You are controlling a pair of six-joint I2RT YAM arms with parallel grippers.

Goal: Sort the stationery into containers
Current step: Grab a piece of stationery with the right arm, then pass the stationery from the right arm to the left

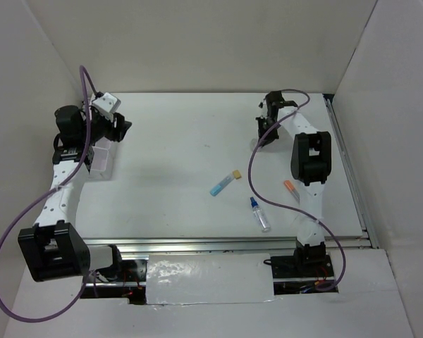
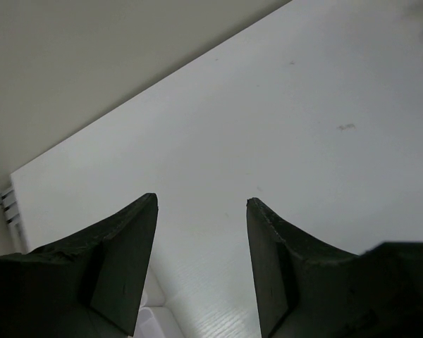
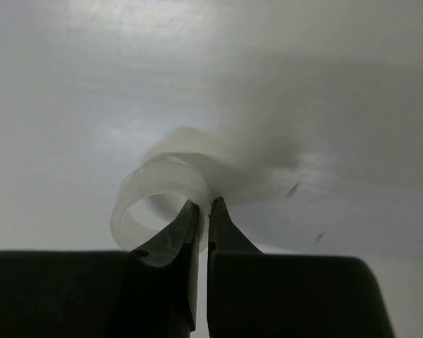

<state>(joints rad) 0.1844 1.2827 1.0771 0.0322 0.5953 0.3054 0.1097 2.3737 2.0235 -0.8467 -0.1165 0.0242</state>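
Right wrist view: right hand pinched shut on the wall of the clear tape ring, just right of the desk's middle.
Left hand is partly open and empty, beside the organizer box at left.

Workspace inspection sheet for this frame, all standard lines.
Surface: white table, few faint marks.
Job's things: organizer box far left; light-blue marker, blue-capped bottle, orange-capped tube loose near right arm; clear tape ring in right claw.
Clutter: nothing seen.
Claws: left claw open, empty, near organizer box; right claw shut on the ring's wall.
Cables: purple cables loop off both arms.
Surroundings: white walls on three sides.
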